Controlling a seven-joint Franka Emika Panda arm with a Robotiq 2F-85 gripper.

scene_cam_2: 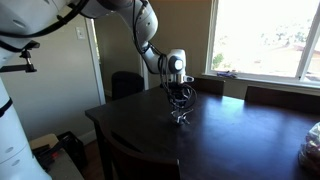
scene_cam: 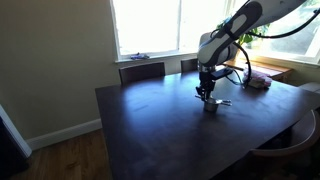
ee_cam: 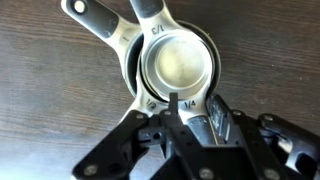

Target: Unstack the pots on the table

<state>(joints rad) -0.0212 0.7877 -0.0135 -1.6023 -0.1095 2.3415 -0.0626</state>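
The grey metal measuring cups [ee_cam: 178,62] sit nested in one stack on the dark brown table [ee_cam: 50,90], with their handles fanned out: two toward the upper left and one marked 1/4 toward me. My gripper [ee_cam: 192,110] is down at the stack, its fingers part open on either side of the 1/4 handle. In both exterior views the gripper [scene_cam: 206,93] [scene_cam_2: 179,108] points straight down onto the measuring cups [scene_cam: 211,103] [scene_cam_2: 180,117] near the middle of the table [scene_cam: 150,130] [scene_cam_2: 230,140].
Chairs stand at the far side [scene_cam: 141,70] and at the near corner [scene_cam: 290,150]. A pinkish folded item [scene_cam: 259,80] lies near the table's window-side edge. Another chair [scene_cam_2: 127,83] stands by the wall.
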